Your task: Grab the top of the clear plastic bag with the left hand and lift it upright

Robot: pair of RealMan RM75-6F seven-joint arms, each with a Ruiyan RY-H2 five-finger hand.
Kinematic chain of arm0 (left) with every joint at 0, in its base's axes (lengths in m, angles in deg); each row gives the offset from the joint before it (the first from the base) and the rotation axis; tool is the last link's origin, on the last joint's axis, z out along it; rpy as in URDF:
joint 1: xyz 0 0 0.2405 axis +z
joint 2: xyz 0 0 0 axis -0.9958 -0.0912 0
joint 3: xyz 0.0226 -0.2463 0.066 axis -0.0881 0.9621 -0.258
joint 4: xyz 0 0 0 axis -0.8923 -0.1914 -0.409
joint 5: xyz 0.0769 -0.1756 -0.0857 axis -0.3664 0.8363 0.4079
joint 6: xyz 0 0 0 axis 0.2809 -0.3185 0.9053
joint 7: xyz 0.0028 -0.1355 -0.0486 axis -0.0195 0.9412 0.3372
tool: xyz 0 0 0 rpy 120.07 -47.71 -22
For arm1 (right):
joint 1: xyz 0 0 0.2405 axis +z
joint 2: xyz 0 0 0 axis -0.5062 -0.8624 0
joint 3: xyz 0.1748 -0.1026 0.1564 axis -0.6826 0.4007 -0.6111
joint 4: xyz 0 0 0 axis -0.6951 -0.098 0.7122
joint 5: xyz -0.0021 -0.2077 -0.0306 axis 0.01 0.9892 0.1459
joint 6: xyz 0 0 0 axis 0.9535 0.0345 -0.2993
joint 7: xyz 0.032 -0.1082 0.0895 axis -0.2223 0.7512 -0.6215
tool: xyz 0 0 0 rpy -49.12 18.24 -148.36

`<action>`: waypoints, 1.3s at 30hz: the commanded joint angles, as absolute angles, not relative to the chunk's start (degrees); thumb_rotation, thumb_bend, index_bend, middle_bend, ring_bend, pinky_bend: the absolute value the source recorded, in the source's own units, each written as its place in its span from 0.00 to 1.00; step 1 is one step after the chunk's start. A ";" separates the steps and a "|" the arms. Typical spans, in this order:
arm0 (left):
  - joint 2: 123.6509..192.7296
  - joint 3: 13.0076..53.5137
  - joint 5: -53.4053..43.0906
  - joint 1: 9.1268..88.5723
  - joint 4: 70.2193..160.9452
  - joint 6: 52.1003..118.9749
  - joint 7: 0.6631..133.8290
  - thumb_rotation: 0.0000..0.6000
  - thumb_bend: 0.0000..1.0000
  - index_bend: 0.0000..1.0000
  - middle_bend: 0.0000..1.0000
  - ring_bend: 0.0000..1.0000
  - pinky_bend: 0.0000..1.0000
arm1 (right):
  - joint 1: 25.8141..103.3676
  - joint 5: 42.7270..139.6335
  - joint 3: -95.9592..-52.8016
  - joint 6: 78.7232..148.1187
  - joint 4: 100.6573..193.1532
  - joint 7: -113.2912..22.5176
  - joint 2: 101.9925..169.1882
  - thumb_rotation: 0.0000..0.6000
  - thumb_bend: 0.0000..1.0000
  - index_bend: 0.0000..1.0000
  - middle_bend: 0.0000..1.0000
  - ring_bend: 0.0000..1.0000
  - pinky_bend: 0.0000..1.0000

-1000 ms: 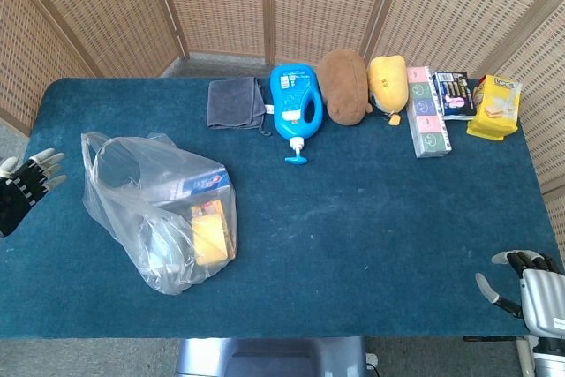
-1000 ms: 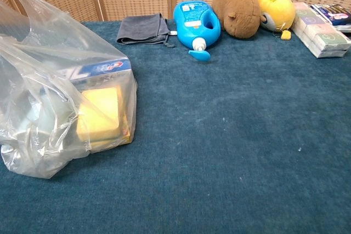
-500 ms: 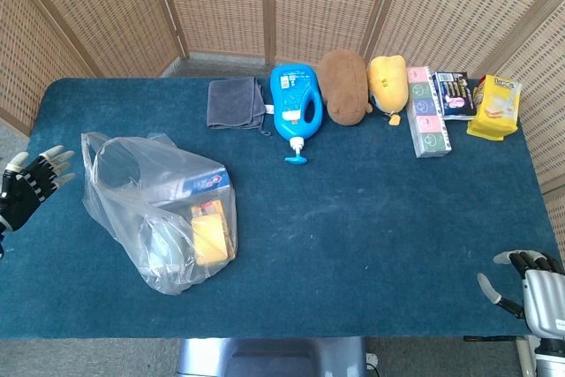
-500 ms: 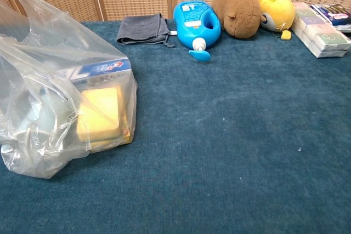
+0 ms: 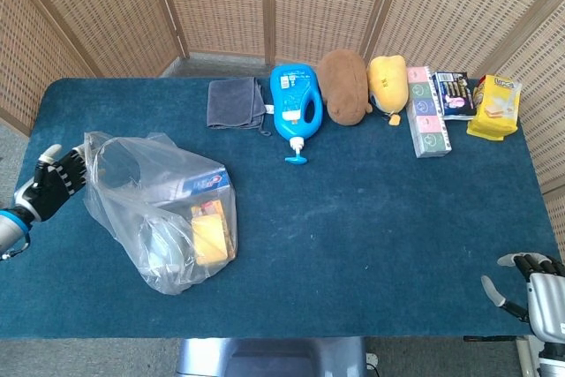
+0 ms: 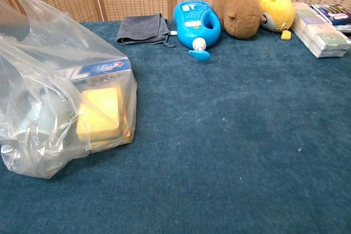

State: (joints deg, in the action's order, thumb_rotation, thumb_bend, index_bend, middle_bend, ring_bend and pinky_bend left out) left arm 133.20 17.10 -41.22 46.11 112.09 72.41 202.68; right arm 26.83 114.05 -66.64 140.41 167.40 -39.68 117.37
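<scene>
The clear plastic bag [image 5: 159, 209] lies on its side at the left of the blue table, its open top [image 5: 101, 152] toward the left edge; it holds a yellow pack and a blue-and-white box. The chest view shows the bag [image 6: 55, 97] large at the left. My left hand [image 5: 51, 184], in a black glove with pale fingertips, hovers with fingers spread right beside the bag's top, holding nothing. My right hand [image 5: 538, 289] hovers at the table's near right corner, fingers loosely apart, nothing in it. Neither hand shows in the chest view.
Along the far edge lie a grey cloth [image 5: 235, 102], a blue bottle [image 5: 294, 103], a brown plush [image 5: 344, 84], a yellow plush [image 5: 387, 81], a long carton [image 5: 426, 112], a dark packet [image 5: 456, 94] and a yellow pack [image 5: 495, 108]. Wicker screens stand behind.
My left hand has moved right and slightly forward from the table's left edge, closing on the bag's open top. The bag and right hand stay put.
</scene>
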 commanded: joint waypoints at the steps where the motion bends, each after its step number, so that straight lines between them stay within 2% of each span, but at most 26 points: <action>1: 133.99 16.92 -41.26 44.58 111.92 71.04 203.54 0.00 0.31 0.05 0.07 0.00 0.05 | 26.69 114.14 -66.62 140.63 167.44 -39.73 117.26 0.05 0.32 0.42 0.42 0.32 0.24; 8: 134.41 16.63 -42.26 43.21 113.23 73.42 207.20 0.00 0.31 0.05 0.07 0.00 0.05 | 26.28 114.29 -66.48 141.09 167.47 -39.98 116.99 0.06 0.32 0.42 0.42 0.32 0.24; 23: 130.93 10.60 -49.40 42.58 116.50 84.24 214.05 0.00 0.31 0.06 0.07 0.00 0.05 | 26.15 114.54 -66.42 141.01 166.85 -40.88 117.12 0.06 0.32 0.42 0.42 0.32 0.24; 39: 130.14 7.15 -52.05 40.43 117.05 89.19 213.72 0.00 0.31 0.06 0.07 0.00 0.07 | 25.64 114.51 -66.55 141.64 166.57 -41.47 117.12 0.06 0.32 0.42 0.42 0.32 0.24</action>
State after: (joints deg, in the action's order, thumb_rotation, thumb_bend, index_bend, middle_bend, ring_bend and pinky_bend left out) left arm 130.24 7.52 -51.74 40.75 117.10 89.10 214.05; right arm 25.65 114.51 -66.56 141.63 166.56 -41.47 117.11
